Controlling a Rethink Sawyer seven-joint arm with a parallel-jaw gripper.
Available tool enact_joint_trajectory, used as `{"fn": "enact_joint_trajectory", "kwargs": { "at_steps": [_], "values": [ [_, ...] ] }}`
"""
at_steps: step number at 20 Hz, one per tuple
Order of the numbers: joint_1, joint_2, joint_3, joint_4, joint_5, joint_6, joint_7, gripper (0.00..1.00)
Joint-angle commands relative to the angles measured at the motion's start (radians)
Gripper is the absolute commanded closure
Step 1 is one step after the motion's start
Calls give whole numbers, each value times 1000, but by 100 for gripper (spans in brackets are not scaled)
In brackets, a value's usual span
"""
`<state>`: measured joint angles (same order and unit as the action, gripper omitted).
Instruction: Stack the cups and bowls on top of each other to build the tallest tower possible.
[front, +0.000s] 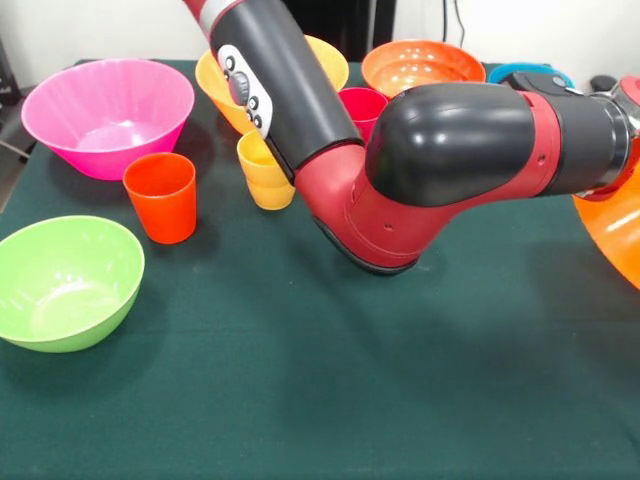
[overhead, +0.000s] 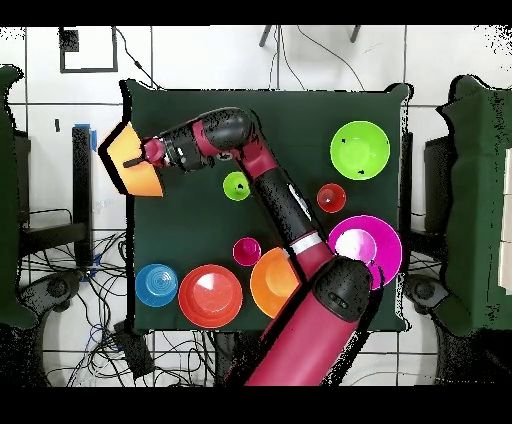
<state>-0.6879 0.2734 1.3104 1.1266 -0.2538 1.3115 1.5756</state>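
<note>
Landmark: the dark green cloth-covered table (front: 330, 380); every place below is told against it.
Arm: the red and black robot arm (front: 440, 150) reaches across the table toward one side edge, its elbow low over the cloth.
Gripper: the gripper (overhead: 152, 152) sits at that edge against a large glossy orange plastic bowl (overhead: 130, 160); whether it clamps the rim or only touches it, I cannot tell.
Carried bowl: it looks tilted and hangs partly beyond the table's edge, apparently off the cloth.
Other bowls: the large pink plastic bowl (front: 108, 115) and the medium lime green plastic bowl (front: 65, 283) rest apart on the side away from the gripper; a second large orange bowl (front: 270, 80), a medium red-orange bowl (front: 422, 66) and a small blue bowl (overhead: 157, 285) line the table's robot-side edge.
Cups: the small orange-red plastic cup (front: 161, 197), yellow cup (front: 264, 172) and crimson cup (front: 362, 108) stand upright near the table's middle; the overhead view shows a fourth one, lime green.
Tower: no stack is visible on the table.
Risk, drop: a tilted bowl held by one rim can slip, and here it would fall off the table.
Risk, sweep: the low elbow is close to the yellow and crimson cups and could topple them on a swing back.
Risk, base: a flared bowl set down askew makes a poor footing.
</note>
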Motion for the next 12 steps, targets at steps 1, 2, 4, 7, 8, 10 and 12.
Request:
{"fn": "enact_joint_trajectory", "kwargs": {
  "at_steps": [1, 2, 4, 7, 8, 10, 12],
  "values": [
    [26, -19, -129, -209, -38, 109, -344, 100],
    [26, -20, -128, -209, -40, 110, -342, 100],
    [27, -22, -127, -212, -45, 113, -342, 100],
    [32, -27, -131, -224, -60, 123, -353, 100],
    [35, -27, -132, -235, -65, 131, -365, 100],
    [36, -30, -134, -239, -68, 137, -368, 100],
    [37, -34, -137, -242, -73, 143, -369, 100]
  ]
}}
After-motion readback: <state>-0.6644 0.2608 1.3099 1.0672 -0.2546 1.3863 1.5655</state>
